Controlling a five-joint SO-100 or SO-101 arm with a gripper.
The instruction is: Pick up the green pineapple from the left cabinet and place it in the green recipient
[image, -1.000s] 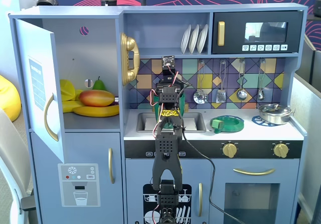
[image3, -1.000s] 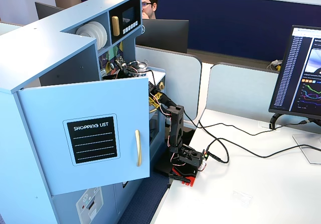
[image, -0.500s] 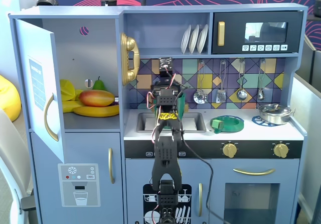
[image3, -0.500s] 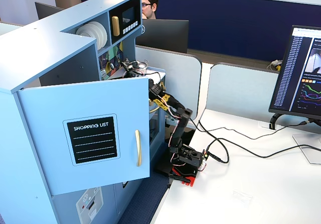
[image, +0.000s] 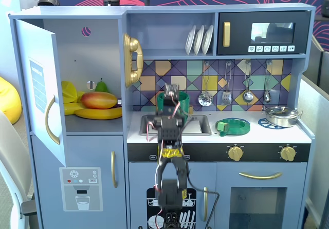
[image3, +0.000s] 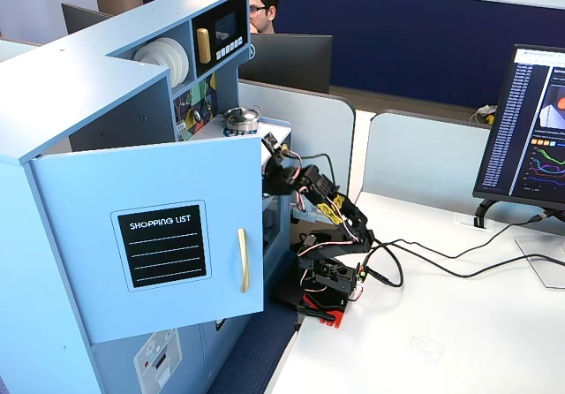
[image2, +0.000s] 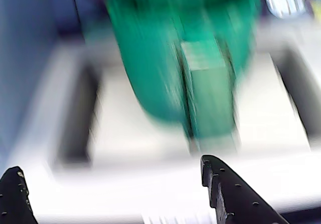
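Your claw (image2: 113,181) is spread apart and holds nothing; in the wrist view its two dark fingertips (image2: 228,194) frame the blurred green recipient (image2: 183,58), which stands in the sink with its strap handle facing you. In a fixed view the left cabinet (image: 95,70) stands with its door open, showing a mango (image: 99,100), bananas and a pear top on the shelf. You cannot make out the green pineapple in any view.

an open-plan office: beside the toy kitchen (image3: 115,147) stand grey desk partitions (image3: 424,160), a white desk (image3: 459,323), a computer monitor (image3: 530,129) and a seated person (image3: 262,1) behind it.
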